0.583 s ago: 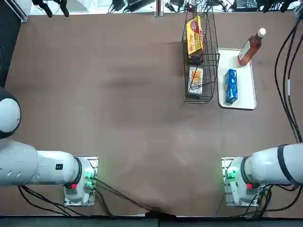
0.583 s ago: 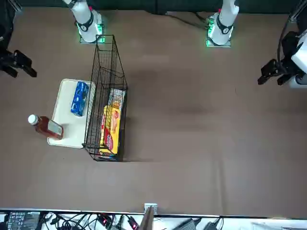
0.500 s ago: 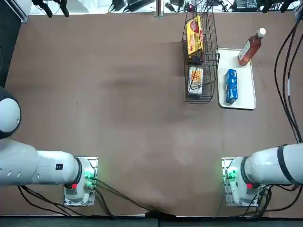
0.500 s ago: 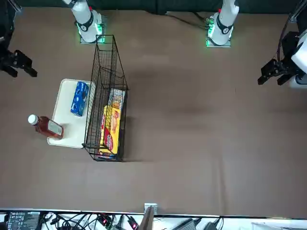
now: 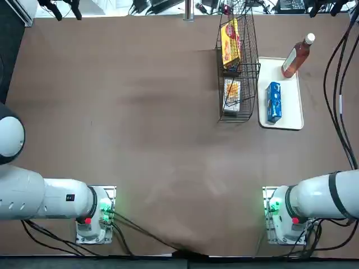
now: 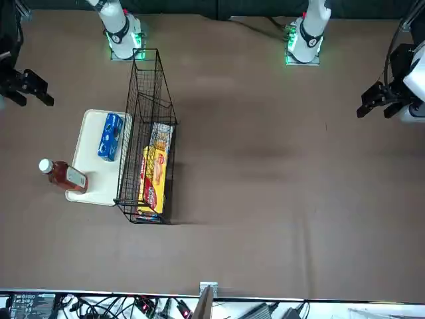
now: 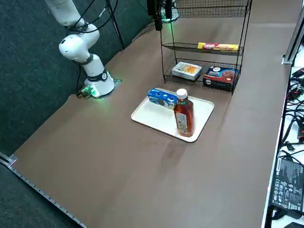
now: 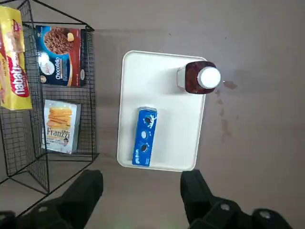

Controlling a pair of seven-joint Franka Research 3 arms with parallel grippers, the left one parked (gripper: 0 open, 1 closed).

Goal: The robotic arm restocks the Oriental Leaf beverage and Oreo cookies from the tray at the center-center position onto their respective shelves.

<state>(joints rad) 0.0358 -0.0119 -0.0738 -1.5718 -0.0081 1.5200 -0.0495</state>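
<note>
The Oriental Leaf beverage (image 8: 198,78) stands upright with its white cap on, at the far end of the white tray (image 8: 167,95). The blue Oreo cookies (image 8: 144,136) lie flat on the tray's near half. The black wire shelves (image 8: 28,143) stand right beside the tray. My right gripper (image 8: 140,191) hangs high above the table off the tray's near end, open and empty. It shows at the left edge of the front view as the gripper (image 6: 28,86). The bottle (image 5: 295,56), Oreo packet (image 5: 273,102) and shelves (image 5: 238,61) also show from overhead.
The shelves hold a yellow-and-red packet (image 8: 12,71), a Chocofello box (image 8: 59,55) and a Franzzi packet (image 8: 61,126). Black cables (image 5: 336,84) hang along the table's right side. Brown tabletop (image 5: 140,112) spreads to the left of the shelves.
My right gripper has shifted only slightly in the front view. Bottle, Oreo packet, tray and shelves have not moved.
</note>
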